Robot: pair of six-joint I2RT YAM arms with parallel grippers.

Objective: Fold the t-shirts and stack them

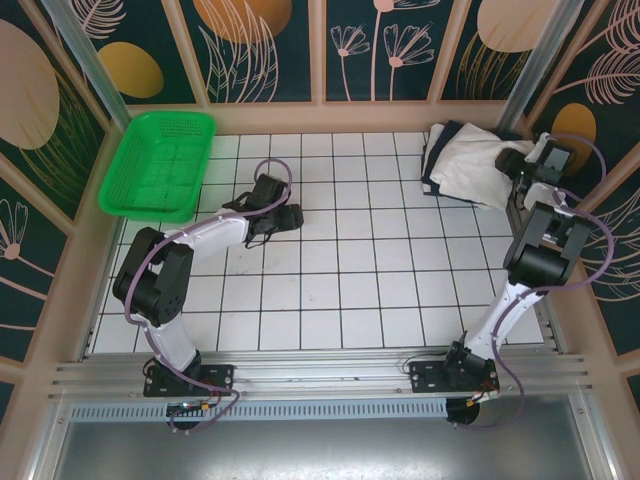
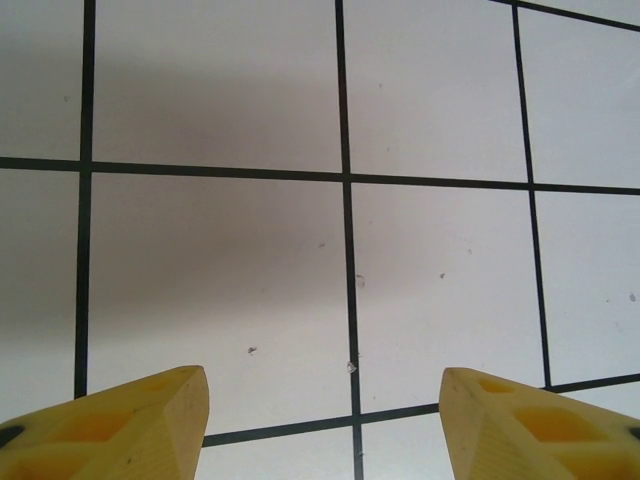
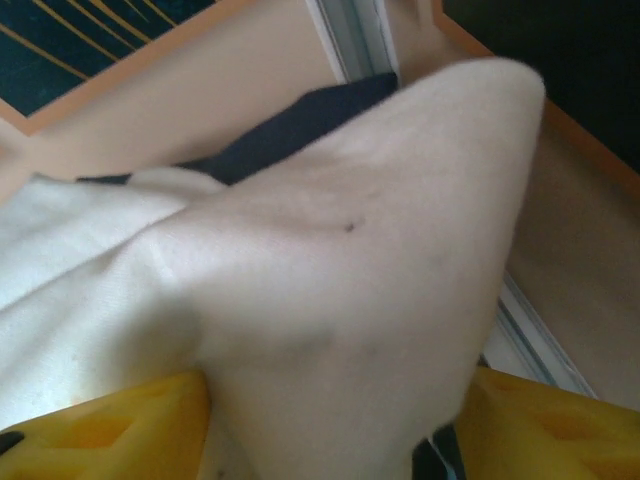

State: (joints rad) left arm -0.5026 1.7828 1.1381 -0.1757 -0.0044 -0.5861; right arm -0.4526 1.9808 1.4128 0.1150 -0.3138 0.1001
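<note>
The cream t-shirt (image 1: 470,168) lies bunched in the table's far right corner, on top of the navy t-shirt (image 1: 436,152), whose dark edge shows along its left side. My right gripper (image 1: 516,162) is at the cream shirt's right end. In the right wrist view its yellow fingers (image 3: 110,430) stand wide apart, with a raised fold of the cream t-shirt (image 3: 350,250) bulging between them; the right gripper (image 3: 335,410) is open. A strip of navy t-shirt (image 3: 290,125) shows behind. My left gripper (image 1: 287,217) hovers over bare tiles left of centre, and the left gripper (image 2: 325,395) is open, holding nothing.
A bright green mesh basket (image 1: 160,165) sits at the far left corner. The white gridded table (image 1: 350,280) is walled by patterned panels on three sides, and the right wall and a metal post run close beside the shirts.
</note>
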